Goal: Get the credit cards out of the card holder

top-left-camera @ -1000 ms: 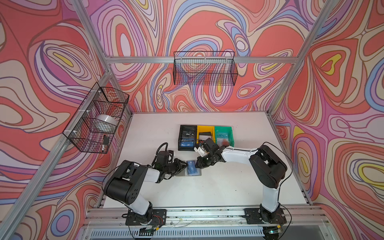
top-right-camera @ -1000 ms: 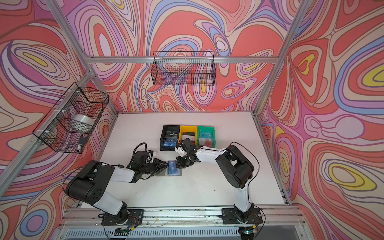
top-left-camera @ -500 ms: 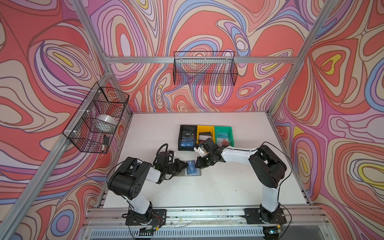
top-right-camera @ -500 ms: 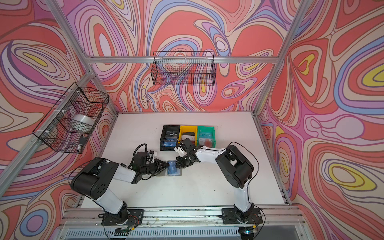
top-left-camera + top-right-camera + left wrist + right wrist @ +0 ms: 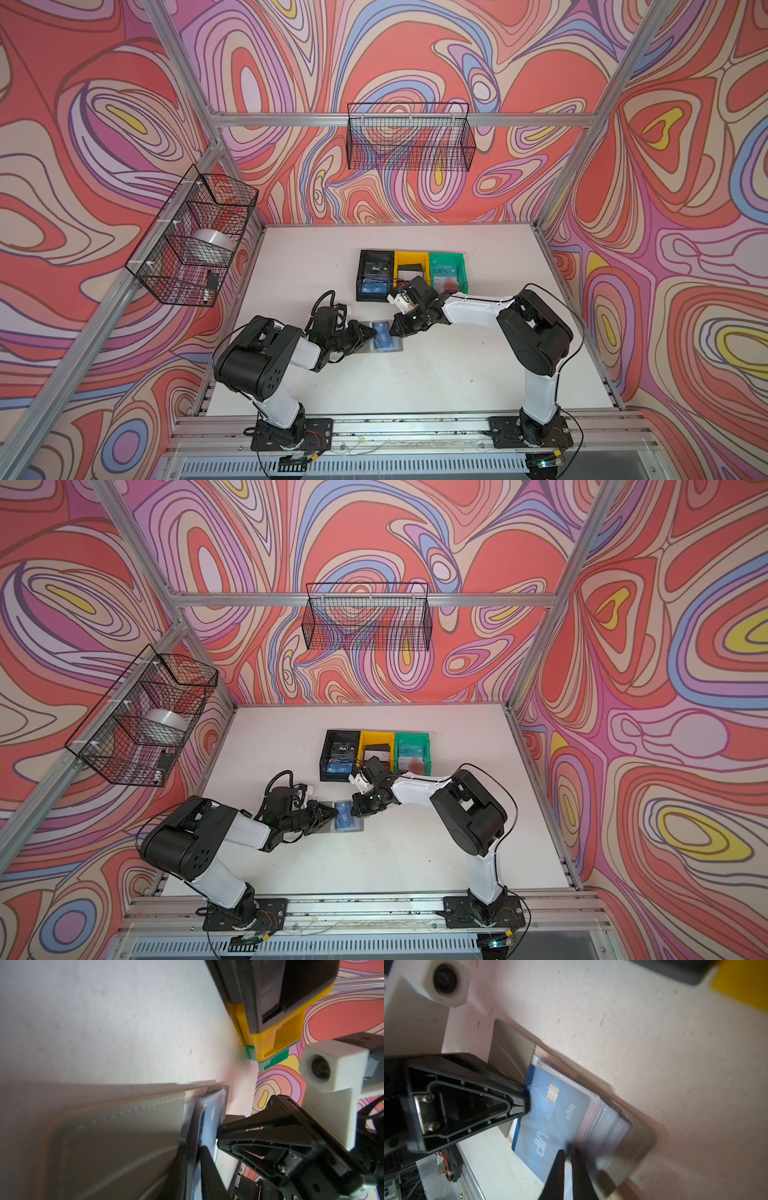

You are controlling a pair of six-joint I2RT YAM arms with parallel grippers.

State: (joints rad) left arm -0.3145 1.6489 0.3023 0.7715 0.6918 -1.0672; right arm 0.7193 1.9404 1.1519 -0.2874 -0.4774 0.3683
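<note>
The left arm [image 5: 286,353] and the right arm [image 5: 519,328] share one build: bulky black joint housings [image 5: 540,345] joined by glossy white link shells [image 5: 473,311], each on a black base plate [image 5: 320,432] at the lower edge of both top views. Black cables [image 5: 326,292] loop over the wrists. Each wrist camera [image 5: 332,1066] sits in a white block. The jaws are black ribbed triangles with silver screws [image 5: 428,1097].

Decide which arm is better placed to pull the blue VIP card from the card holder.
Left. The left gripper straddles the protruding edge of the blue card; the right gripper pinches the sleeve pages, bracing the card holder.
</note>
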